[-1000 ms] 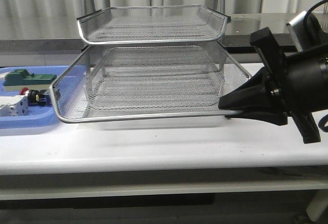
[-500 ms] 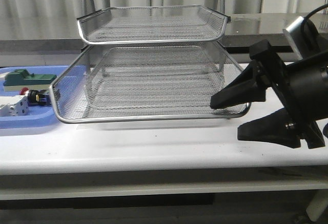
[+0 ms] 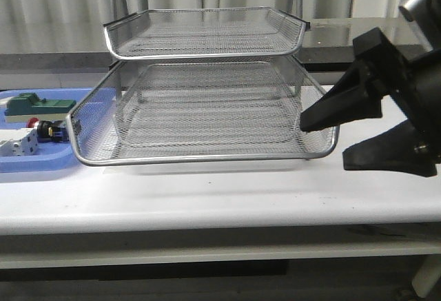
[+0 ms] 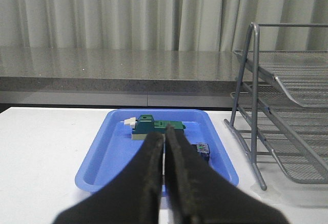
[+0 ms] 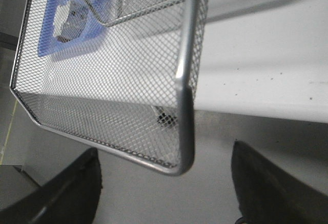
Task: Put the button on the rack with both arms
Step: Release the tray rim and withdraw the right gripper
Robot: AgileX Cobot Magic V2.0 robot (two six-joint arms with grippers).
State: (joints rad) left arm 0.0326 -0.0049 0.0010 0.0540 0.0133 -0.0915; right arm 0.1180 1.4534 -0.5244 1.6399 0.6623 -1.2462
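Rack at mid-counter, tray at the left end, right gripper at the rack's right front corner.

The rack [image 3: 207, 101] stands mid-counter [image 3: 220, 198], its lower tier reaching toward the front edge. Just left of it lies the tray [image 3: 41, 160], holding the button [image 3: 47, 130], a terminal block [image 3: 38, 105] behind it and a second block [image 3: 17, 142] before it. The right gripper [image 3: 327, 139] straddles the lower tier's right front corner.
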